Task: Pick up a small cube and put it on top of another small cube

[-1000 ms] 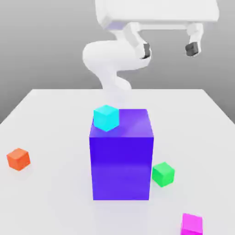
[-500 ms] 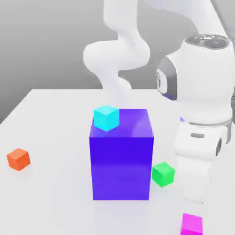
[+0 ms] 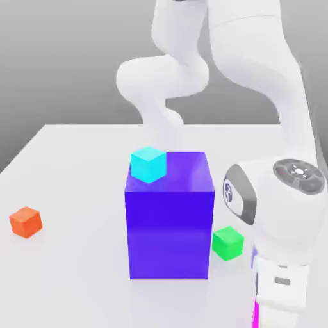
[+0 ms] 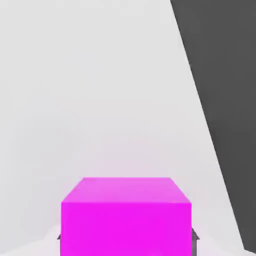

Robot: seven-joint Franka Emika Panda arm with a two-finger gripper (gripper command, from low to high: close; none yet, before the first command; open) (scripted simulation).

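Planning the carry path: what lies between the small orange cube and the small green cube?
In the exterior view, the big blue-purple block stands between the orange cube and the green cube.
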